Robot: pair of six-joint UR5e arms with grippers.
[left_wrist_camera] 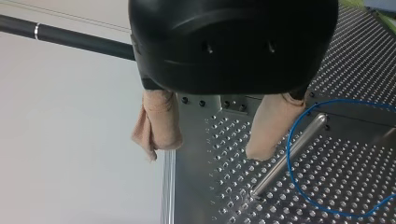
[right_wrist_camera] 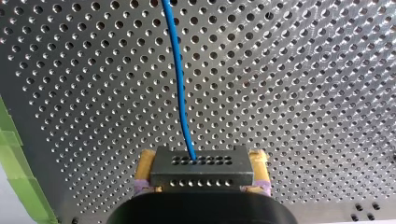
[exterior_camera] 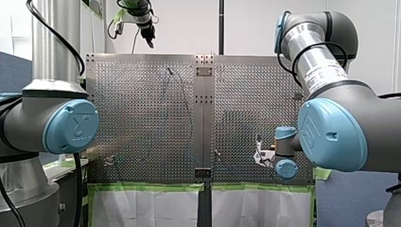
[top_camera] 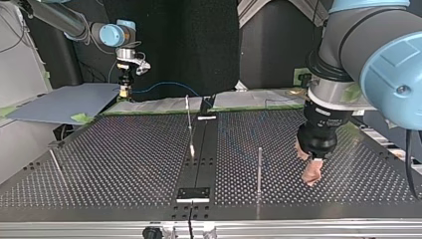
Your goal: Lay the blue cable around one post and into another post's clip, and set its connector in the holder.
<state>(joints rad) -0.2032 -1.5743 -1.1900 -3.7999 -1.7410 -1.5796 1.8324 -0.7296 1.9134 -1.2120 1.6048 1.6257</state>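
You are looking at a perforated bench (top_camera: 124,149) with both arms over it. In the top view the left arm (top_camera: 368,45) fills the view's right and hangs its gripper above the bench close to that camera, while the right arm (top_camera: 59,17) reaches in at the view's left to the far edge. The left gripper (left_wrist_camera: 205,150) is released: its beige fingers (left_wrist_camera: 268,123) stand well apart with nothing between them, tips off the surface. Just ahead of it an upright post (left_wrist_camera: 275,170) rises from the bench, and the cable curves in a wide loop on the bench right beside that post; you cannot tell from here whether the loop goes around it. The right gripper (right_wrist_camera: 203,161) is clenched on the connector (right_wrist_camera: 201,176), a dark grey block pinched between its yellow-padded fingers (right_wrist_camera: 145,163). The blue cable (right_wrist_camera: 179,79) leaves the connector's face and runs straight ahead of it over the bench.
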